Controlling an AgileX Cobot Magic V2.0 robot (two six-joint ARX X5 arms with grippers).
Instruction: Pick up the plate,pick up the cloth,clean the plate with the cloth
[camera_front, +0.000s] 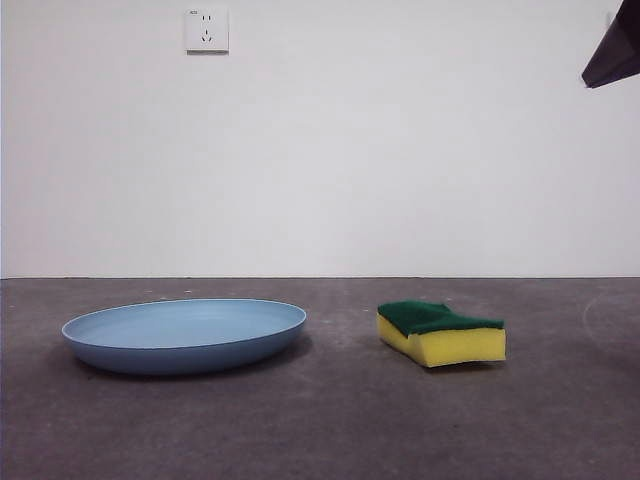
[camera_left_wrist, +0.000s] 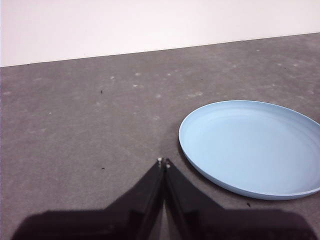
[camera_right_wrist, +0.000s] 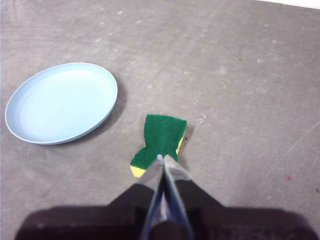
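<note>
The light-blue plate (camera_front: 185, 335) lies flat on the grey table at the left of the front view, with nothing on it. The cloth (camera_front: 441, 332), a yellow sponge with its green layer facing up, rests to the plate's right. My left gripper (camera_left_wrist: 163, 161) is shut and hangs above bare table beside the plate (camera_left_wrist: 255, 147), holding nothing. My right gripper (camera_right_wrist: 161, 158) is shut and hovers high up, off to the right of the cloth (camera_right_wrist: 161, 138), with the plate (camera_right_wrist: 62, 102) off to one side. A black tip (camera_front: 612, 52) of one arm shows at the front view's top right corner.
A white wall with a socket (camera_front: 206, 30) stands behind the table. Bare grey tabletop (camera_front: 320, 430) stretches in front of both objects.
</note>
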